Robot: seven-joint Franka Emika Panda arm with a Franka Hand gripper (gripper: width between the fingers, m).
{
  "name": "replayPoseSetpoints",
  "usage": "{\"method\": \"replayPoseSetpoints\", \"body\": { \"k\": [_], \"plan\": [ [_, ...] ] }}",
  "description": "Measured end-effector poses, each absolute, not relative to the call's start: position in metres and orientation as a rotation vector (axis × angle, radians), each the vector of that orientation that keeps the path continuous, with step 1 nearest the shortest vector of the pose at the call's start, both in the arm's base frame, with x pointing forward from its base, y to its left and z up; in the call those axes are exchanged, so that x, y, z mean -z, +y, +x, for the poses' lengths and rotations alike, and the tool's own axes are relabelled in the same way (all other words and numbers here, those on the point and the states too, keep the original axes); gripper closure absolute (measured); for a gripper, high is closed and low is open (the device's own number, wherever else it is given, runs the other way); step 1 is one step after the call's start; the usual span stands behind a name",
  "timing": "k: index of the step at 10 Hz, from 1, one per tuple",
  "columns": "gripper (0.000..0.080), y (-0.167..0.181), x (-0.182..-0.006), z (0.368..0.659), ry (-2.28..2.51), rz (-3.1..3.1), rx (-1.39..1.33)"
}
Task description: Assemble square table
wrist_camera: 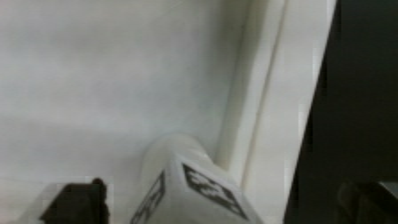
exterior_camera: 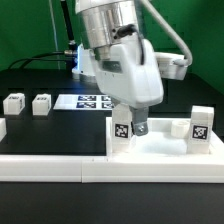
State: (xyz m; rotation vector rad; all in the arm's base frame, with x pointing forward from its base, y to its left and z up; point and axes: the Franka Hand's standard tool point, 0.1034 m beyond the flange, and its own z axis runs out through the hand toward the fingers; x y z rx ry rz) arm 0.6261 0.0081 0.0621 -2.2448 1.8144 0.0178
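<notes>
With the gripper spread wide astride the short white blocky tagged leg, which stood upright on the large white plastic square slab on the black tabletop, centring before closing was advisable, since the leg's seating apparently remained unverifiable.

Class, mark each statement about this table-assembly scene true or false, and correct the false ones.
1. Two loose legs sit on the black table at the exterior view's left. True.
2. The claw is shut. False: in the wrist view its fingers stand wide apart, with a tagged leg between them.
3. The square slab carries no upright legs. False: the tagged leg and a second leg stand on it.
4. The marker board lies flat on the table. True.
</notes>
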Motion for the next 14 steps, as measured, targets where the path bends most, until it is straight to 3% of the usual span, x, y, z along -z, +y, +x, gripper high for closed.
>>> {"method": "replayPoseSetpoints", "body": {
  "k": [2,5,7,9,10,14],
  "plan": [
    [0.015,0.007,-0.062,0.626,1.585,-2.424,0.02],
    [0.015,0.01,-0.069,0.633,0.793,-2.855,0.053],
    [0.015,0.01,-0.067,0.631,0.748,-2.873,0.042],
    [0.0415,0.007,-0.067,0.63,0.774,-2.87,0.04],
    [0.0502,0.001,-0.065,0.628,0.853,-2.857,0.029],
    [0.0503,0.0,-0.065,0.627,1.33,-2.667,-0.014]
  ]
}}
